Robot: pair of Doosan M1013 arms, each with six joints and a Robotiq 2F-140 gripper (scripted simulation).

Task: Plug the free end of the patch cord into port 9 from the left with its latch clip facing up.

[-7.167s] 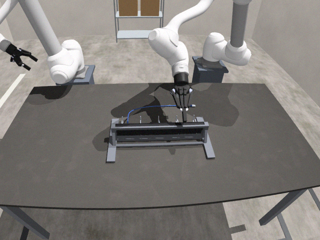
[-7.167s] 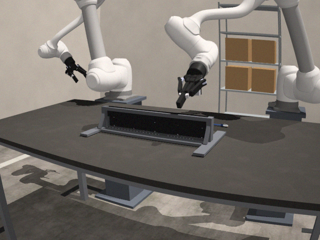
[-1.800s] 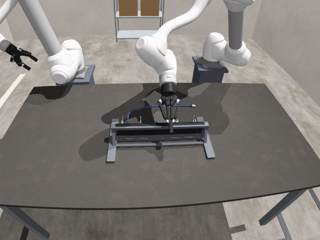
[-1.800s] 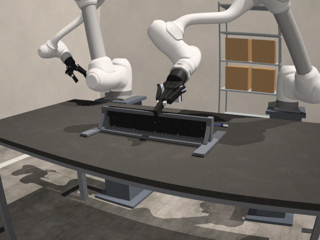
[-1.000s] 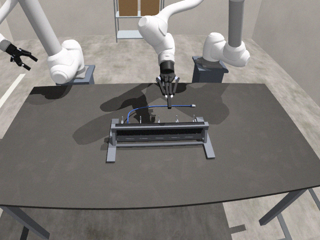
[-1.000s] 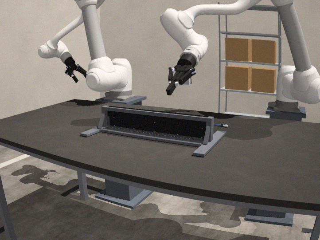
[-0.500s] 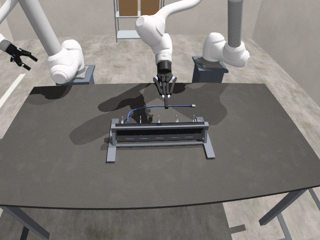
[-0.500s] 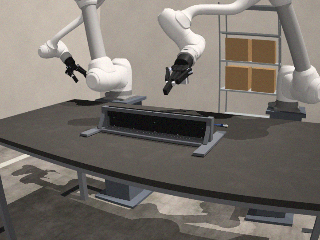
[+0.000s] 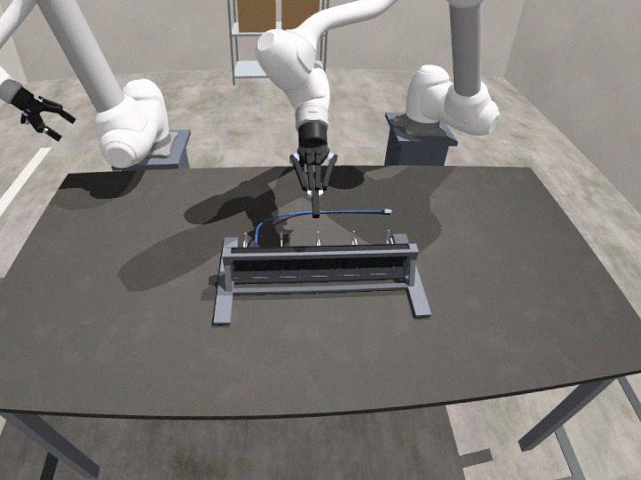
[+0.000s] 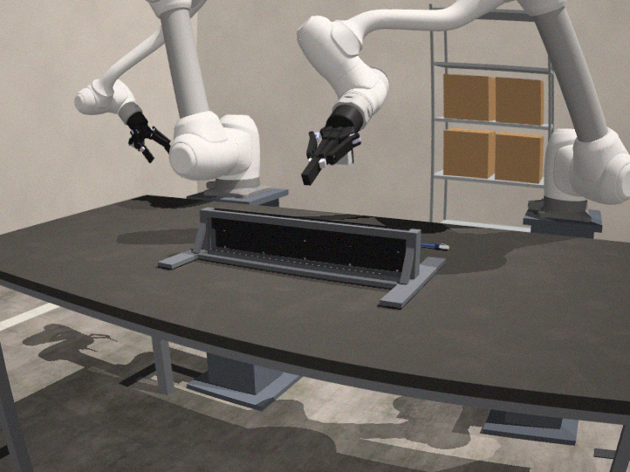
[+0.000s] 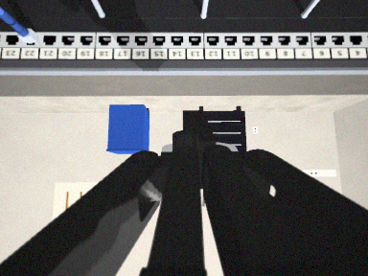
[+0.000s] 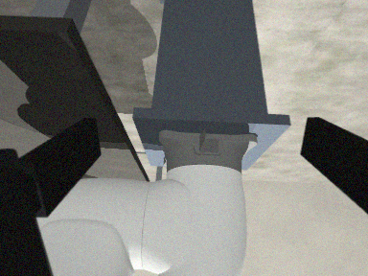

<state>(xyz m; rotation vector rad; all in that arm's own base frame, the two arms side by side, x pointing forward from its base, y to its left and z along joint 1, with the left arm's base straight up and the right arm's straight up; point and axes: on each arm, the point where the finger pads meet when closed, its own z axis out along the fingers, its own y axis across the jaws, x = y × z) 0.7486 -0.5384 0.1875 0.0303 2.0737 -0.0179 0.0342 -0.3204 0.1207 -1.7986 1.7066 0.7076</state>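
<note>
The blue patch cord (image 9: pixel 347 212) (image 10: pixel 427 245) (image 11: pixel 14 21) runs from port 22 of the patch panel (image 11: pixel 192 65) and bends along the table behind the panel. Its free plug (image 9: pixel 387 211) (image 10: pixel 443 247) lies on the table; its clip's facing is too small to tell. Port 9 (image 11: pixel 266 40) is empty; the labels appear upside down in the left wrist view. My left gripper (image 9: pixel 315 215) (image 10: pixel 306 179) (image 11: pixel 193 126) is shut and empty, raised behind the panel near its middle. My right gripper (image 9: pixel 66 129) (image 10: pixel 159 153) (image 12: pixel 200 136) is open and empty, away beyond the table's end, far from the cord.
The panel sits in a grey stand (image 9: pixel 223 306) (image 10: pixel 412 285) with feet on the dark table (image 9: pixel 320 363) (image 10: pixel 315 319). Several thin metal rods (image 9: pixel 318 237) (image 11: pixel 204 10) project from the panel's port side. The arm pedestals and a shelf with boxes (image 9: pixel 257 12) (image 10: pixel 467 96) stand beyond the table.
</note>
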